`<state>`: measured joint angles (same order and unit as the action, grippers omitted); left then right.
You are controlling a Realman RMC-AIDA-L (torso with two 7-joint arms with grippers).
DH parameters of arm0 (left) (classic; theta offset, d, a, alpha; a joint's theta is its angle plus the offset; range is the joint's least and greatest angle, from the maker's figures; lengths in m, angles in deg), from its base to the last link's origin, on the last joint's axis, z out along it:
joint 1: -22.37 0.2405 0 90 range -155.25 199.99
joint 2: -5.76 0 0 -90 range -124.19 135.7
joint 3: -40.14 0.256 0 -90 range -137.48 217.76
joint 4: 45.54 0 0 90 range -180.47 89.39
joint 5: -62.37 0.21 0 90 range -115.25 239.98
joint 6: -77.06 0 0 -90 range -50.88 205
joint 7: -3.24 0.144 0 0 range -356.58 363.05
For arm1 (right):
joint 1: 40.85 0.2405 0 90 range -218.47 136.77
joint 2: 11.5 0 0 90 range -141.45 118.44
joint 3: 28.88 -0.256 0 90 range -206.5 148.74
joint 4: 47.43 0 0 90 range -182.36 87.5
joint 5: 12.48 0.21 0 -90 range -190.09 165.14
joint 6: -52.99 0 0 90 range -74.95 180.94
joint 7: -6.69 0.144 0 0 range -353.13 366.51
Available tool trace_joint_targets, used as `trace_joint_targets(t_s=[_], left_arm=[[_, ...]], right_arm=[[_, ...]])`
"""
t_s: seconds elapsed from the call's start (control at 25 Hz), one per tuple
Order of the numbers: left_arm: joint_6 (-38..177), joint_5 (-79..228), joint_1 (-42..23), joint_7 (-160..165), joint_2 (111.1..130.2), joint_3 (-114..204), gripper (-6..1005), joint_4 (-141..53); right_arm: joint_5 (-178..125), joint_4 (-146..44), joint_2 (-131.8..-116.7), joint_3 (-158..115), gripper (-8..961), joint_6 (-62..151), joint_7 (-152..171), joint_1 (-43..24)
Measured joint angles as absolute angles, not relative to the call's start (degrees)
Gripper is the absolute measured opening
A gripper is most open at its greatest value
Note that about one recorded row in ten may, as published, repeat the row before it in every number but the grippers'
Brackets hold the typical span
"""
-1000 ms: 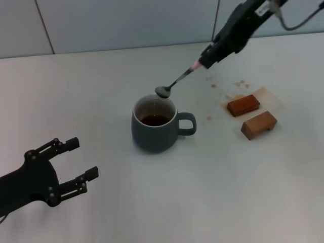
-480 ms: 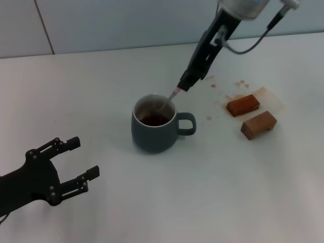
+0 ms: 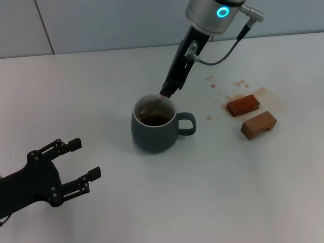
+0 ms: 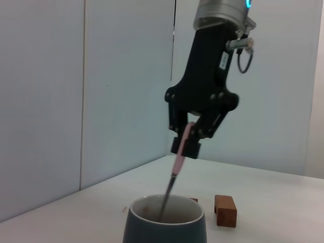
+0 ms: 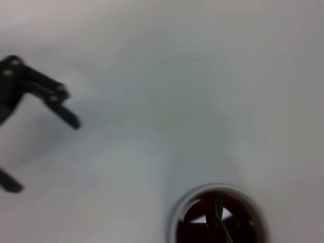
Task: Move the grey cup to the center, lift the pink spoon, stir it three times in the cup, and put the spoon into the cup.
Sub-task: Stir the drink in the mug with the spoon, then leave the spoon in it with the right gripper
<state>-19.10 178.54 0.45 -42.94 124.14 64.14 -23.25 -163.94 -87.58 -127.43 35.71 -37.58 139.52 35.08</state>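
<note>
The grey cup [image 3: 154,127] stands mid-table with its handle to the right and dark brown liquid inside; it also shows in the left wrist view [image 4: 164,224] and the right wrist view [image 5: 218,217]. My right gripper [image 3: 164,94] is just above the cup's rim, shut on the pink spoon [image 3: 157,102]. The spoon's pink handle [image 4: 179,157] slants down from the gripper and its metal neck dips into the liquid; the bowl is hidden. My left gripper [image 3: 83,164] is open and empty at the front left, apart from the cup.
Two brown wooden blocks [image 3: 243,105] [image 3: 258,124] lie right of the cup, with brown stains on the table [image 3: 235,94] around them. A grey tiled wall [image 3: 101,23] runs behind the table.
My right gripper moved left and down with the spoon. The spoon's bowl went from above the cup's far rim down into the liquid. The left arm stayed still.
</note>
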Motion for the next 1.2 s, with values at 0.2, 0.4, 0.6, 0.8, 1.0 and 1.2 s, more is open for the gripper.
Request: trace_joint_targets(t_s=[0.2,0.4,0.6,0.8,1.0,1.2], left_arm=[[-19.1,178.6,0.4,-42.9,124.14,64.1,811,-23.4],[-19.1,178.6,0.6,-42.8,124.14,64.1,811,-23.5],[-19.1,178.6,0.7,-42.8,124.13,64.1,811,-23.8],[-19.1,178.6,0.8,-42.7,124.13,64.1,811,-23.8],[-19.1,178.6,0.9,-42.7,124.13,64.1,811,-23.8],[-19.1,178.6,0.9,-42.7,124.13,64.1,811,-23.8]], right_arm=[[-167.5,-86.4,-127.66,35.7,118,-36.8,140.6,36.2],[-167.1,-86.6,-127.79,35.2,119,-41.3,140.3,37.1],[-165.5,-86.8,-128.26,35.3,120,-38.6,139.9,37.3],[-169.2,-86.1,-128.3,35.7,121,-36.6,141.7,37.4],[-169.8,-86.2,-128.35,35.5,122,-40.2,141.5,38.0],[-166.0,-87.2,-128.68,35.1,123,-39.6,140.1,37.9]])
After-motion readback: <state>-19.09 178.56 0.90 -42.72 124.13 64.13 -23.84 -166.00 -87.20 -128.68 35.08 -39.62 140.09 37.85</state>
